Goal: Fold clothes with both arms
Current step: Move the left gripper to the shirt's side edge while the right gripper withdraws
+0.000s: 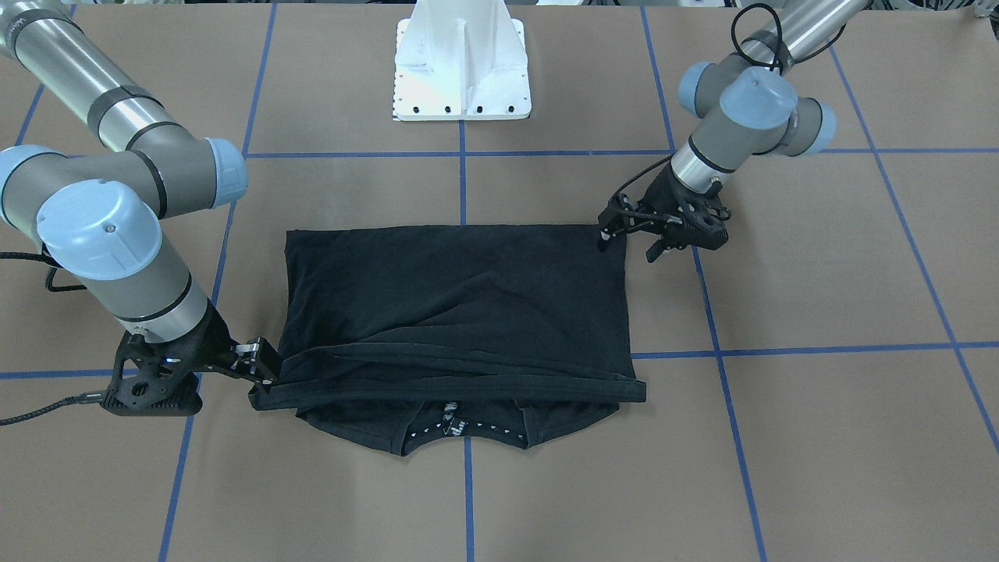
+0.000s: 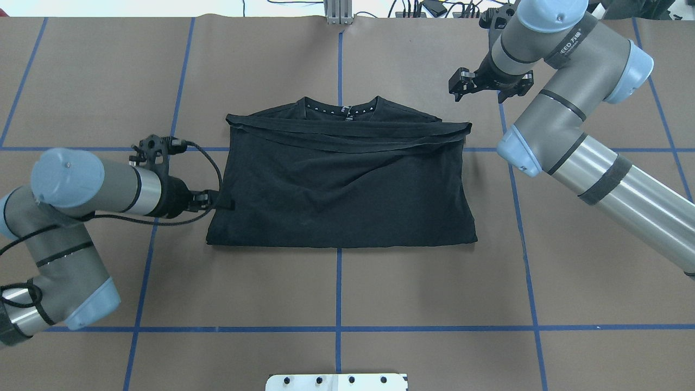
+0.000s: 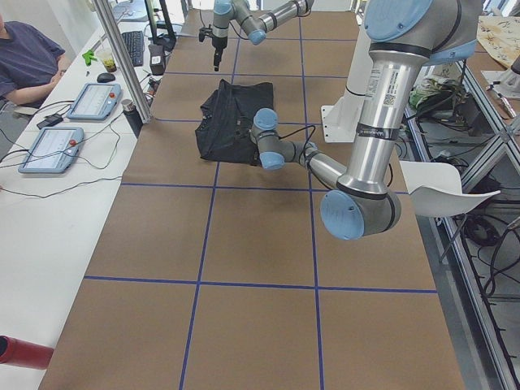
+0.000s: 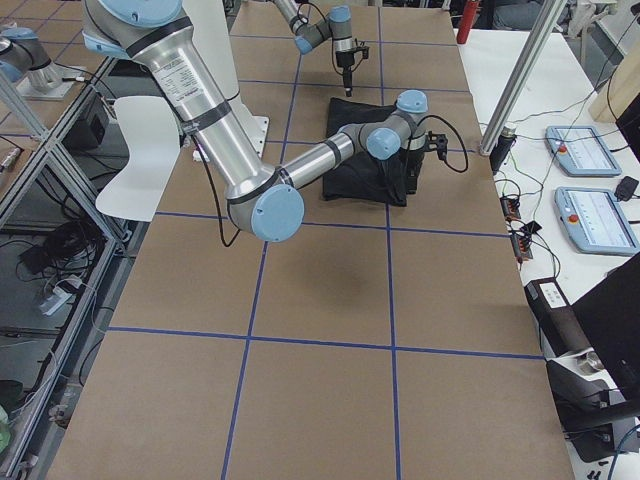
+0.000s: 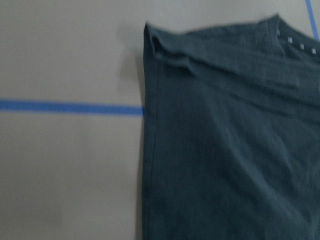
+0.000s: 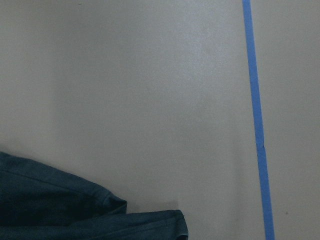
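The black T-shirt lies flat in the middle of the brown table. It is folded in half. From above, its neck points to 12 o'clock, away from the robot. The white dots of the neck tape peek out there. A band of folded cloth lies across the shirt, just under the neck. The fold edge at 6 o'clock is straight and neat.

The left arm reaches in from 9 o'clock. The left claw sits at the shirt's side edge, at about 8 o'clock, by the corner nearest the robot. Its two fingers are apart and hold nothing. One fingertip is right at the edge of the cloth.

The right arm comes in from 3 o'clock. The right claw hangs near the shirt's far corner, at about 1 o'clock. Its fingers are spread apart too, with nothing between them. It does not touch the cloth.

Blue tape lines cross the table in big squares. The white base stands at 6 o'clock, on the robot's side.
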You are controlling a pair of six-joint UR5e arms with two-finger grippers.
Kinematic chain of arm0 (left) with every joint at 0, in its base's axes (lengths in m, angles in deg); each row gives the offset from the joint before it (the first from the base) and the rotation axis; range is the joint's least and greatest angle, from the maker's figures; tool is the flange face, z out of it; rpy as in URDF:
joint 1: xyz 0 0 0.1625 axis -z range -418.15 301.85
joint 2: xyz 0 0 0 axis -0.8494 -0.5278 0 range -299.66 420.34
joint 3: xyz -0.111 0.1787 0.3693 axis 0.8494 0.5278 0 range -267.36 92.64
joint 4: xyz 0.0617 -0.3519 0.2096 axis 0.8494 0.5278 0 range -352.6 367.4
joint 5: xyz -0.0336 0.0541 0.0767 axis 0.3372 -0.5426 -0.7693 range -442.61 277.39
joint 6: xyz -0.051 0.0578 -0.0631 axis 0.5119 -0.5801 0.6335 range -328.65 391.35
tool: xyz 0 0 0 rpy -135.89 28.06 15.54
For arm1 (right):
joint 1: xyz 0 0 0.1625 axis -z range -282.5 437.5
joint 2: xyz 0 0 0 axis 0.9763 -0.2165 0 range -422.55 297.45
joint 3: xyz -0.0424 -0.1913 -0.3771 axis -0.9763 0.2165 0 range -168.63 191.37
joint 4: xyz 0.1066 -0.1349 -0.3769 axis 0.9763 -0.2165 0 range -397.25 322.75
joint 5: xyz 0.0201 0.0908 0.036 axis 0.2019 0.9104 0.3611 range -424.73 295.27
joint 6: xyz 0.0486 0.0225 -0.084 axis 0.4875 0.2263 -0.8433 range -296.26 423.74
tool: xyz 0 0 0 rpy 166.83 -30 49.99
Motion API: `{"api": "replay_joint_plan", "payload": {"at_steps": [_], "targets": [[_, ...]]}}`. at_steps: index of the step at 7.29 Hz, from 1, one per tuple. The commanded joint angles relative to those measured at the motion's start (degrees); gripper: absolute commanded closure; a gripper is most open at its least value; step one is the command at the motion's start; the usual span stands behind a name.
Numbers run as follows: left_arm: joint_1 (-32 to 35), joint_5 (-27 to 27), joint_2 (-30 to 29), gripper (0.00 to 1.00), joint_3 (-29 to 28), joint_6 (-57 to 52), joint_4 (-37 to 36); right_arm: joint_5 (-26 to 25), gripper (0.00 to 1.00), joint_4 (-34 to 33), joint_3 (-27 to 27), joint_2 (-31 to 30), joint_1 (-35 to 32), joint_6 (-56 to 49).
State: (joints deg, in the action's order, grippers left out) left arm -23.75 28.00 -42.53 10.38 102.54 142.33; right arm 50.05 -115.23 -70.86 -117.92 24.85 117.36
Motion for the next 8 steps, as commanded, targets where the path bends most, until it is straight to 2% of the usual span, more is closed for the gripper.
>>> {"api": "replay_joint_plan", "payload": {"at_steps": [1, 2, 5, 6, 7, 8], "targets": [[-4.7, -3.4, 1.1, 0.0, 0.8, 0.0, 0.3, -0.1, 0.0, 0.1, -0.1, -0.1, 0.0, 0.0], [-4.8, -3.4, 1.1, 0.01, 0.5, 0.0, 0.3, -0.1, 0.0, 0.1, -0.1, -0.1, 0.0, 0.0], [-4.8, -3.4, 1.9, 0.23, -0.1, -0.3, 0.2, -0.2, 0.0, 0.0, -1.7, -0.7, 0.1, 0.2], [-4.8, -3.4, 1.9, 0.35, -0.1, -0.3, 0.2, -0.2, 0.0, 0.1, -1.7, -0.7, 0.1, 0.3], [-4.8, -3.0, 1.9, 0.53, 0.0, -0.2, 0.2, -0.2, 0.0, 0.0, -1.7, -0.7, 0.1, 0.3], [-4.8, -2.8, 1.9, 0.77, 0.3, -0.1, 0.2, -0.2, 0.0, 0.1, -1.7, -0.7, 0.1, 0.3]]}}
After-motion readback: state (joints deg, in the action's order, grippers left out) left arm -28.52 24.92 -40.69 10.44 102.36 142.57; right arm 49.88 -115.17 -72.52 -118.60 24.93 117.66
